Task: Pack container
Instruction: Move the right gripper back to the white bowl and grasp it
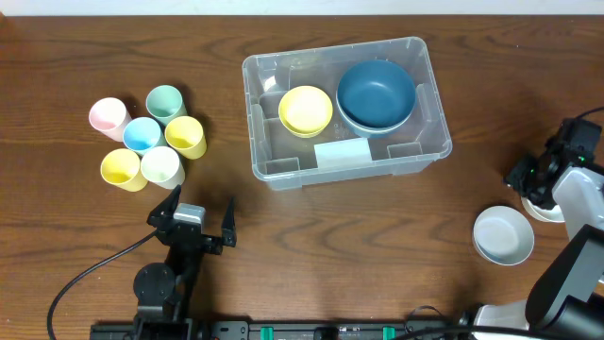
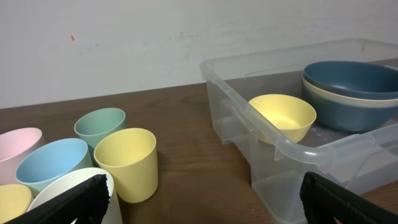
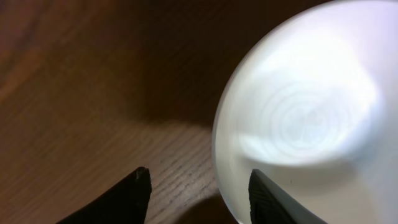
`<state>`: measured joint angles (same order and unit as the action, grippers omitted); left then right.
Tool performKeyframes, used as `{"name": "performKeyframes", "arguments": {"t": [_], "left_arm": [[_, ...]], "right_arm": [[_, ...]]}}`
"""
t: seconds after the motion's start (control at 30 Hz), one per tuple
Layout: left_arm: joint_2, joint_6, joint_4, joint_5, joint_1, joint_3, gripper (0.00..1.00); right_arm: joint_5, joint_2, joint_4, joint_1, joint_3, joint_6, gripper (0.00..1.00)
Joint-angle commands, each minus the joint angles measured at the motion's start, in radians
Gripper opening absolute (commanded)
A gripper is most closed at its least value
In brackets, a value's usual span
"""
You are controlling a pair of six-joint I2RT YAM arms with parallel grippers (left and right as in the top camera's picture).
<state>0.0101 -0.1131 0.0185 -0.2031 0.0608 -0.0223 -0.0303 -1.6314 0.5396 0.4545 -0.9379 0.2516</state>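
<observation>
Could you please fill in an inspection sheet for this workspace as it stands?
Surface: brown wood-grain table.
Job's things: clear container holding a yellow bowl and a dark blue bowl; white bowl at right, second white bowl beside it.
Clutter: six pastel cups at left.
Grippers: left gripper open, empty; right gripper open over the second white bowl's rim.
Cables: black cable beside the left arm's base.
Surroundings: white wall behind the table.

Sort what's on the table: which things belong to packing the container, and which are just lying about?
Job: container, yellow bowl and blue bowls inside it, two white bowls beside right gripper.
Lying about, possibly next: six cups near left gripper.
</observation>
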Motion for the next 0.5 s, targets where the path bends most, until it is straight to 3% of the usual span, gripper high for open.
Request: {"name": "performKeyframes", "arguments": {"t": [0.0,0.27,0.47], "left_arm": [[-0.006,-0.018,0.033,-0.014,0.002,0.018,0.98],[-0.006,-0.018,0.033,-0.014,0.002,0.018,0.98],[-0.006,-0.018,0.033,-0.014,0.002,0.018,0.98]], "right_arm": [[-0.019,-0.003,-0.023,0.005,0.032,0.034,0.47],[-0.018,-0.003,-0.045,0.004,0.035,0.066,0.03],[0.052,-0.003,-0.042,0.002,-0.021,0.066,0.01]]}}
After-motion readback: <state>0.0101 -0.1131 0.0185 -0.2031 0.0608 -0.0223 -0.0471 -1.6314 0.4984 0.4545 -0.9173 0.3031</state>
